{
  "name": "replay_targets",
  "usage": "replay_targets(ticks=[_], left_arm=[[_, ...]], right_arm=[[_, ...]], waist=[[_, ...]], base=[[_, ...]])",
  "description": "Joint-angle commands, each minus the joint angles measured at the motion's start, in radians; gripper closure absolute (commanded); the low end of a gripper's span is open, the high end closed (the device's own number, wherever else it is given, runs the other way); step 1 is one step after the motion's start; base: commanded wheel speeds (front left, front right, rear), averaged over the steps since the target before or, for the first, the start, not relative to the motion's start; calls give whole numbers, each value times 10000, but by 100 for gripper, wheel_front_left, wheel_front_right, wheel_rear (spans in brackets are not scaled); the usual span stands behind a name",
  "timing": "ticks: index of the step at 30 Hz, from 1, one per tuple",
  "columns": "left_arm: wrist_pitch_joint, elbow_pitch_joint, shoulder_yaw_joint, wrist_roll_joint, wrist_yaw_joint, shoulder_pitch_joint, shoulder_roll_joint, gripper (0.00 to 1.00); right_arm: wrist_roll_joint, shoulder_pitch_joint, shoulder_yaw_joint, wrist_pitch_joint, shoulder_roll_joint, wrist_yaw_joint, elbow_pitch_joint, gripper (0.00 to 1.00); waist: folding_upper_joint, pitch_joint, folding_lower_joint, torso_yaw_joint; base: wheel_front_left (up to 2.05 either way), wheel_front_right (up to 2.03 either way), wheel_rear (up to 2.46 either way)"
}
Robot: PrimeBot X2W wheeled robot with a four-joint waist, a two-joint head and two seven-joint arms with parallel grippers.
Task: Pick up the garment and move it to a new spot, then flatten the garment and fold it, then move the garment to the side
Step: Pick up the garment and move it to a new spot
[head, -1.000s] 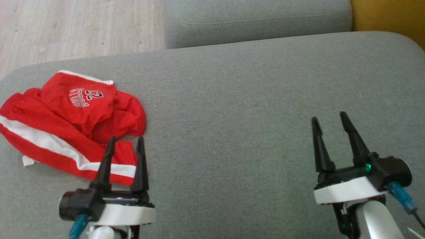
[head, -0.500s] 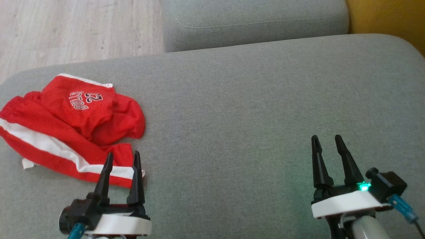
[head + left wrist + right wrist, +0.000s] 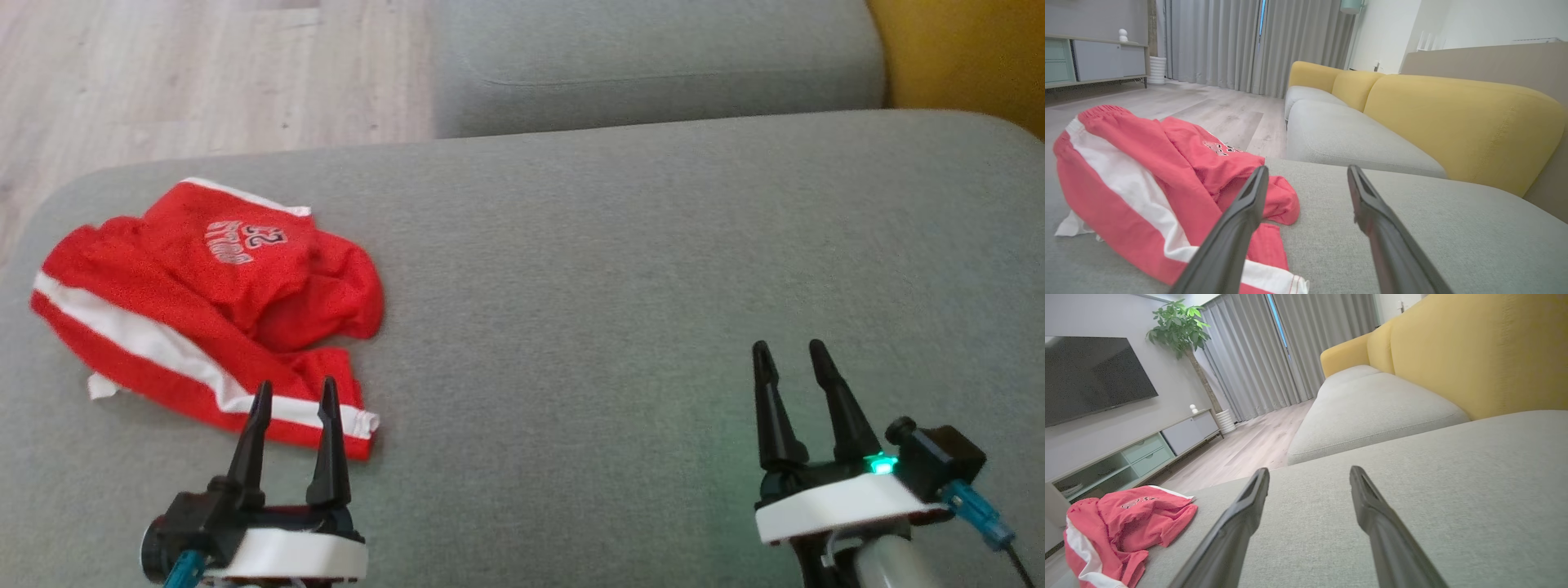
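Note:
The garment (image 3: 204,310) is a pair of red shorts with white side stripes and a printed number, lying crumpled at the left of the grey cushion (image 3: 620,278). In the left wrist view the garment (image 3: 1147,183) lies just ahead and left of the fingers. My left gripper (image 3: 295,389) stands open at the garment's near edge, its tips over the white-striped hem, nothing between the fingers. At the lower right my right gripper (image 3: 788,351) is open above bare cushion, far from the garment (image 3: 1122,522).
A second grey seat cushion (image 3: 653,65) lies beyond this one, with a yellow backrest (image 3: 971,57) at the right. Wooden floor (image 3: 204,73) shows past the cushion's far left edge. In the right wrist view, a TV stand (image 3: 1135,457) and a plant (image 3: 1180,330) stand across the room.
Both grippers have drawn back toward the view's bottom edge, staying open. The head camera has shifted, so the whole scene sits a little further right. The garment lies as before.

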Motion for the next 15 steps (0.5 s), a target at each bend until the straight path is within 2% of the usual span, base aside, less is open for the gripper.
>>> replay_targets(ticks=[1,15], left_arm=[[-95,-273,346,-47,108,-264,-14,0],[-95,-178,685,56,211,-20,-14,0]], right_arm=[[28,-283,341,-111,-66,48,-267,0],[37,-161,1092,-111,-66,48,-210,0]], waist=[[-1,-93,0,244],[-1,-295,0,1488]], base=[[0,0,0],[0,0,0]])
